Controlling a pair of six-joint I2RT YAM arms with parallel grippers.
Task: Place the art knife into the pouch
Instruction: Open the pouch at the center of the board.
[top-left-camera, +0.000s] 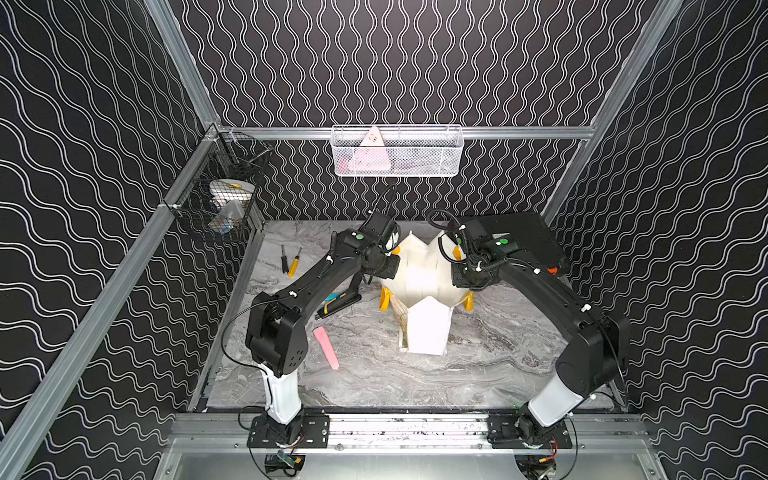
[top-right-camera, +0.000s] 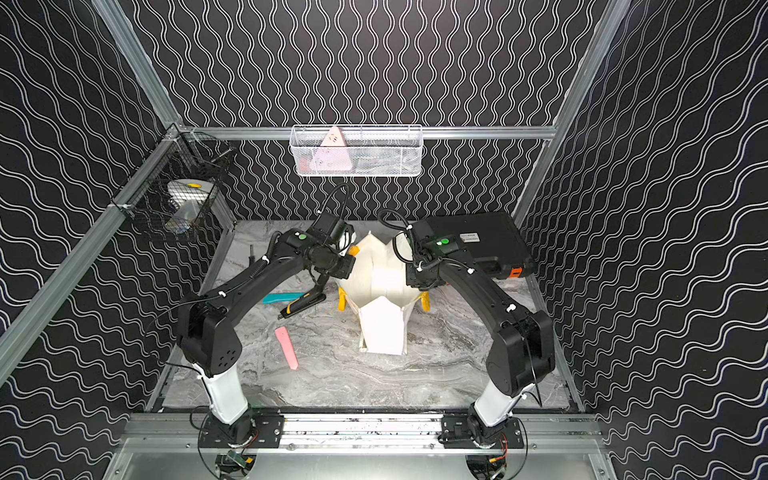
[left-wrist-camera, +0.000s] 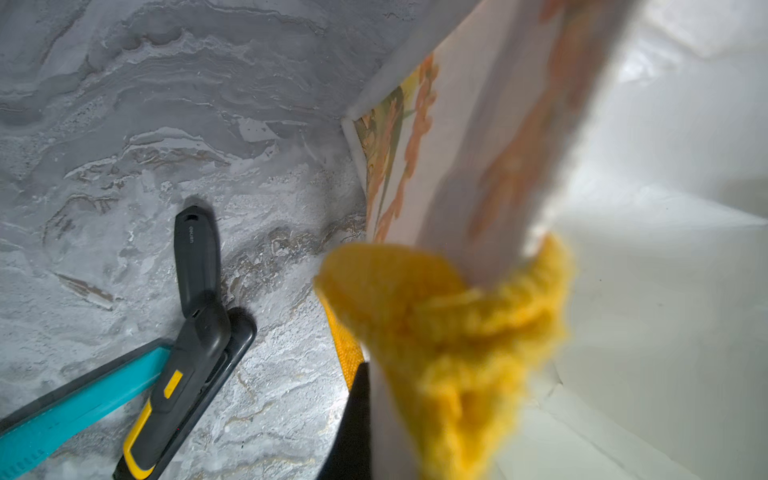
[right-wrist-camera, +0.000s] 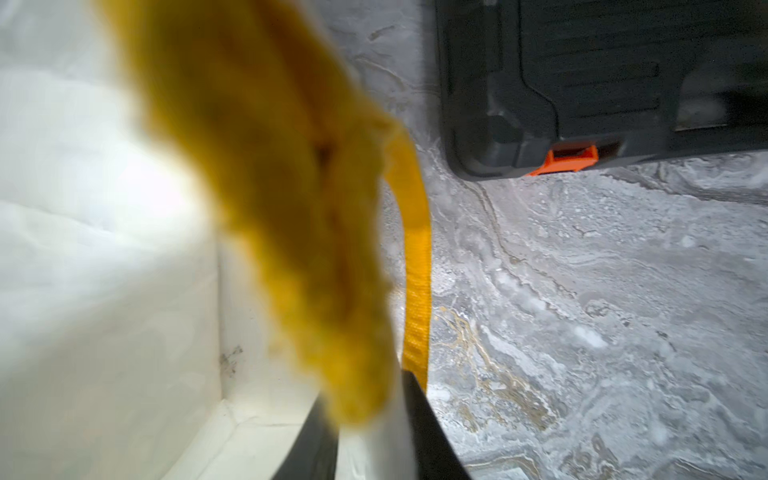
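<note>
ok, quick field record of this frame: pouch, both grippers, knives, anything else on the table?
pouch: upright on the table, mouth open
left gripper: shut on the pouch rim by a yellow handle
right gripper: fingers astride the opposite rim; grip unclear
black-and-yellow knife: on the table, lying across the teal knife
pink knife: alone, nearer the arm bases
in pouch: no knife seen
black case: back of the table, behind the right arm

pouch (top-left-camera: 419, 274): white, yellow handles (top-left-camera: 384, 300) | counter (top-left-camera: 395, 374): grey swirls | case (top-left-camera: 519, 237): black, orange latch (top-left-camera: 552, 270) | walls (top-left-camera: 415, 62): black, white wavy lines
</note>
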